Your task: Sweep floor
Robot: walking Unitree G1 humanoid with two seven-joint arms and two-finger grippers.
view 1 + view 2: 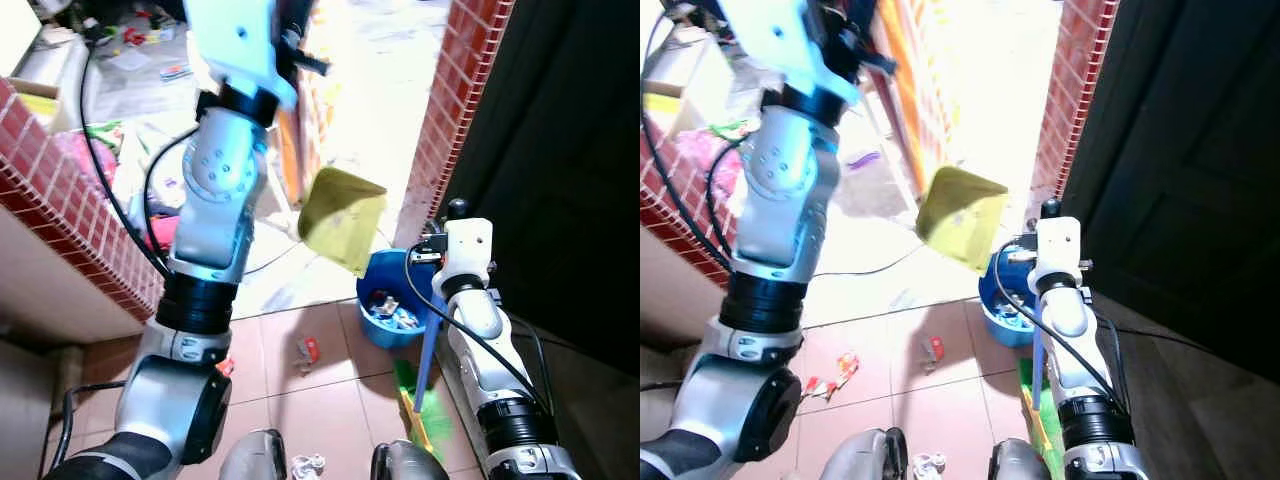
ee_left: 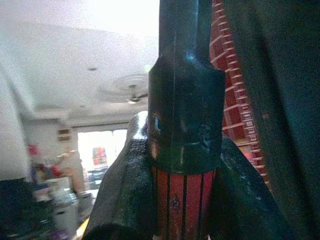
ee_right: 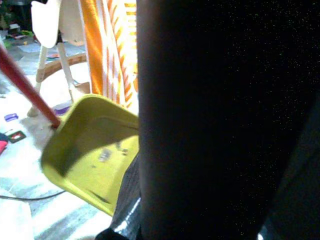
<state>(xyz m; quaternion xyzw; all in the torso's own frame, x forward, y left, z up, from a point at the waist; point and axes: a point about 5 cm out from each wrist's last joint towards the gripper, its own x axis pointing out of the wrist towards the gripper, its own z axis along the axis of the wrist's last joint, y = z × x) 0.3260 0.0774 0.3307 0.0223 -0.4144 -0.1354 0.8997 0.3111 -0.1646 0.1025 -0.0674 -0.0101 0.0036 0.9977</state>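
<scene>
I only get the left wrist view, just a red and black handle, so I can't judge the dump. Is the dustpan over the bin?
Observer: The yellow dustpan hangs tilted, up by the rim of the blue bin; whether squarely over it I cannot tell.
Operator: Is it emptied?
Observer: Not quite: a few bits lie in the pan.
Operator: Is the floor done?
Observer: No, a red scrap lies on the tiles near the bin.

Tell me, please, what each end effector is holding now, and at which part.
The left end effector holds the yellow dustpan by its red handle. The right end effector seems to hold the blue broom by its handle, but the grip itself is hidden.
</scene>
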